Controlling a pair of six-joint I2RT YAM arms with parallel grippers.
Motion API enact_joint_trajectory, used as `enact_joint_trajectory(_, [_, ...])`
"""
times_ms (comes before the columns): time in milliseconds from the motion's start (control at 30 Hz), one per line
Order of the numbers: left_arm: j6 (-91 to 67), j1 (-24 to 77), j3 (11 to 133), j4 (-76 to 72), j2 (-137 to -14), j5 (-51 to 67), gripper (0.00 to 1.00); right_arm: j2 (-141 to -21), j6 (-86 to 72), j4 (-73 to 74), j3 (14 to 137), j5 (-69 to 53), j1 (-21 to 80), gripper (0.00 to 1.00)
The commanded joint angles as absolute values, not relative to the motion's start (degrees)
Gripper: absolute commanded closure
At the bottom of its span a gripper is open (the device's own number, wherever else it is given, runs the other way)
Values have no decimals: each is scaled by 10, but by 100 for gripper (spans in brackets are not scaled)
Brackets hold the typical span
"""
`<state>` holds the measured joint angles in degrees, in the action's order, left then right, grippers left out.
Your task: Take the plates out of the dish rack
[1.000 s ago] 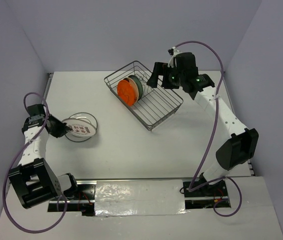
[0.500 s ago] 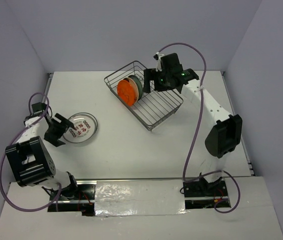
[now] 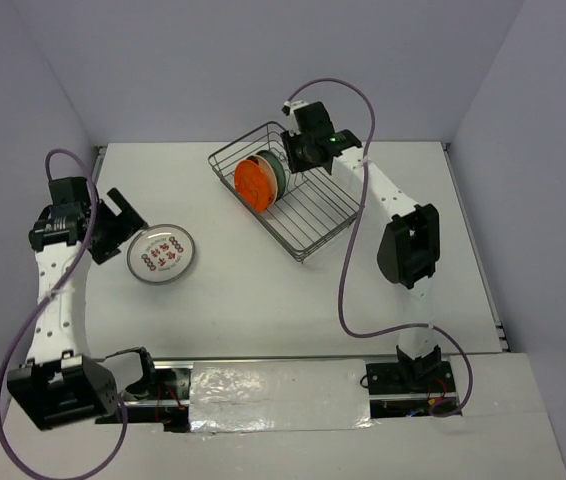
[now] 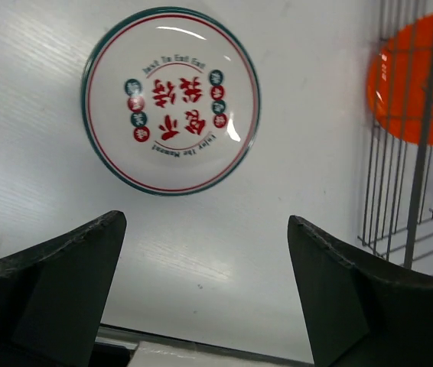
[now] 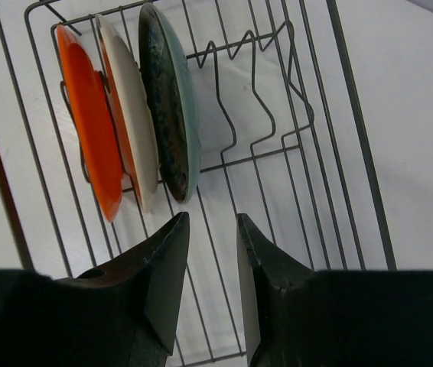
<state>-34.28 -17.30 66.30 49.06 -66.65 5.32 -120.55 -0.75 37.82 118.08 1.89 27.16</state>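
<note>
**A:** Layout, big to small?

**B:** On the desk, the dish rack sits askew near the far edge. Three plates stand on edge at its end toward the far-left corner. The orange plate is outermost, the cream plate is close against it, and the grey-green plate faces the free slots. A white plate with red motifs lies flat and face up near the left edge, outside the rack.

**A:** Tools?

**B:** The left gripper hovers just beside the white plate with its jaws wide and nothing in them. The right gripper hangs over the rack by the grey-green plate. Its jaws are only a narrow slit apart and hold nothing.

**A:** What could go wrong?

**B:** This is judgement only.
- **Rack:** it looks light and unanchored, so a skewed pull could drag or tip it.
- **Plates:** they are packed tight, so a finger pushed between grey-green and cream may topple the neighbours.
- **Grip:** the slit looks wide enough for a rim, but a glazed rim may slip from a shallow pinch.

**A:** Anything in the way?

**B:** The rack's raised side and the wavy slot wires hold the plates, so a plate likely has to go up before out. The right arm's purple cable hangs beside the rack. I cannot tell whether it touches.
</note>
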Motion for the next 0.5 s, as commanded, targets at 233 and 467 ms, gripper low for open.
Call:
enact_joint_trajectory(233, [-294,-131,649,545,-618,32,1,-1257,31,308,1233,40,292,61])
enact_joint_trajectory(467, [-282,-130,621,547,-612,34,0,-1290,35,294,1244,47,293,60])
